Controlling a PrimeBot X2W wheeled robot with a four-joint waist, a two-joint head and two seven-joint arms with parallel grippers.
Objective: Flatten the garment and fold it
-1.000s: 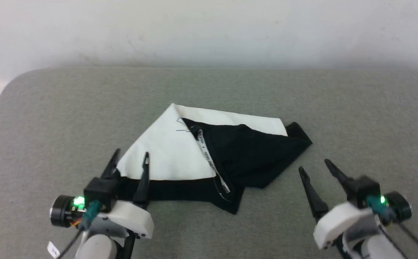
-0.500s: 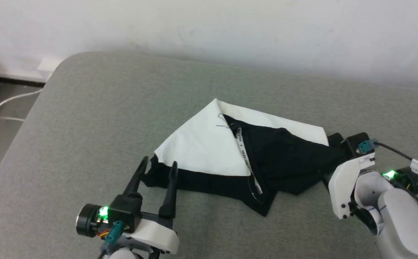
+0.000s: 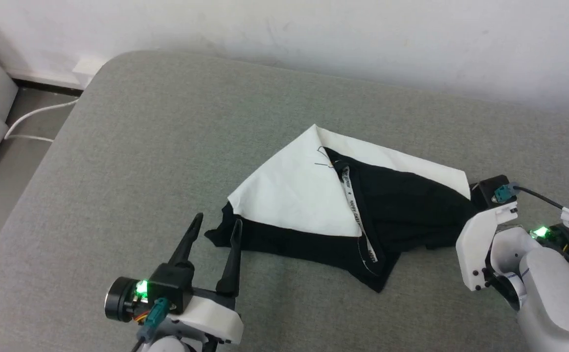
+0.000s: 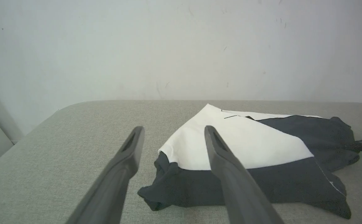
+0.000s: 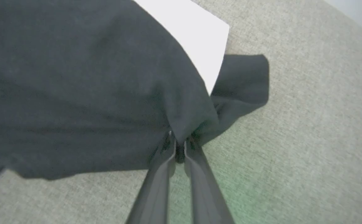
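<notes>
**Right tool gripping the black end, flattening barely under way**

The right tool is pinching a bunched fold of black cloth at the right-hand end of the garment, its fingers pressed almost together around the fabric. The left tool is hovering with fingers spread wide, just short of the garment's near-left black corner and gripping nothing.

The step in hand is looking like the flattening, with one end secured and the other waiting. The next move is probably calling for the right tool alone to draw the cloth out to the right, while the left stays open and empty.

The garment is lying crumpled in the middle of the worktop. Its white body is showing as a triangle with black fabric draping across it.
</notes>
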